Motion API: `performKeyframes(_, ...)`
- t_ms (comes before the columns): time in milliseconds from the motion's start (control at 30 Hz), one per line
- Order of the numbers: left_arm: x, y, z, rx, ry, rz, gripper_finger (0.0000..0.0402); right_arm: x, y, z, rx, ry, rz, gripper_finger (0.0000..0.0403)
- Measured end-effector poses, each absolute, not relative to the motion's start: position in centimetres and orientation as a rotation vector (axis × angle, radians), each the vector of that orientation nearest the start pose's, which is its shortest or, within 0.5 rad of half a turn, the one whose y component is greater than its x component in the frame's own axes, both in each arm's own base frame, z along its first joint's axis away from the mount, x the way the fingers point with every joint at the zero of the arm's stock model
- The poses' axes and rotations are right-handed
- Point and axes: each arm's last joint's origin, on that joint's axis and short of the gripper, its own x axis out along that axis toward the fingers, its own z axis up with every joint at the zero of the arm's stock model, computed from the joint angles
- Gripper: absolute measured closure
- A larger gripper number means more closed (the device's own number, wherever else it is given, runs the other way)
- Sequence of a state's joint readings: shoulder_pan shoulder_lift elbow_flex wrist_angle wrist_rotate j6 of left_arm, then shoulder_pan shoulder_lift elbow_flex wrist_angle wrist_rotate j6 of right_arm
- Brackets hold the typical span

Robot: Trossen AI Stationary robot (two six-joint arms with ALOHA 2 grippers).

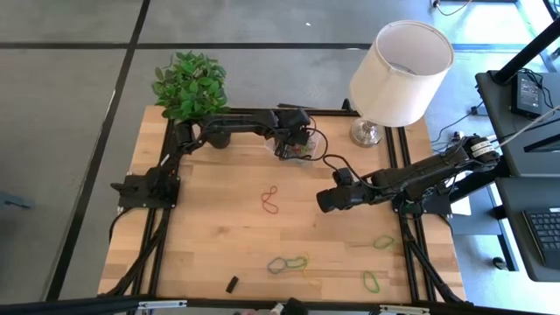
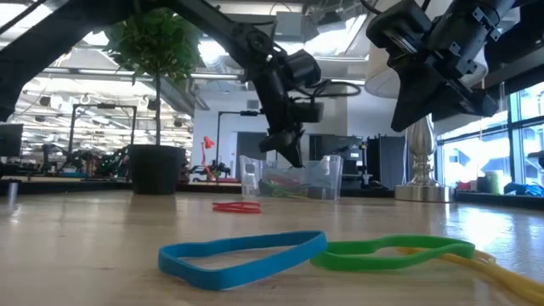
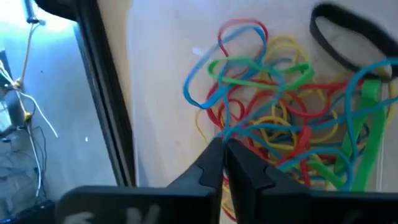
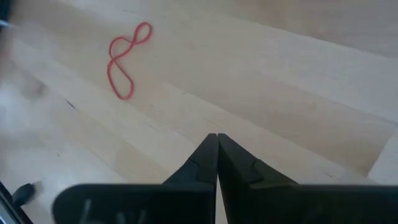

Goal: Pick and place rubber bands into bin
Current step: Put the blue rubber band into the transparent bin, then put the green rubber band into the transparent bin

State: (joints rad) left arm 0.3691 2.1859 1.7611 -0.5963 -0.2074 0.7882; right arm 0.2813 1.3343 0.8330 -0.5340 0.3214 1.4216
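Meanwhile, Both Jaws Closed, Bands Piled in the Bin

Above the bin (image 1: 296, 149) at the far edge of the bench (image 1: 219, 236), the left gripper (image 3: 224, 163) hangs with its jaws nearly touching and nothing held. Below it, a tangle of rubber bands (image 3: 280, 118) lies inside the bin. The right gripper (image 4: 217, 155) hovers over the middle of the bench, jaws pressed together and empty, near a red band (image 4: 124, 59). Green and blue bands (image 1: 289, 262) lie near the front edge.
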Motion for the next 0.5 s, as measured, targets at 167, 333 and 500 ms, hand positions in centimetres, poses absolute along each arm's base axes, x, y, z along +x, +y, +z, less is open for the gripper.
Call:
performKeyframes(167,43.6,17.5,19.1,0.534,1.177,0.147,0.0341,24.3,6.1,21.3,0.980,0.763,-0.699,0.0392)
performKeyframes(333,43.2,16.9,19.5,0.548,1.254,0.257,0.0310,24.0,6.0,21.1,0.919,0.799,-0.695,0.0392)
performKeyframes(500,42.1,14.9,23.2,0.510,1.227,0.357,0.0324,24.0,6.0,21.1,0.812,0.832,-0.645,0.0392)
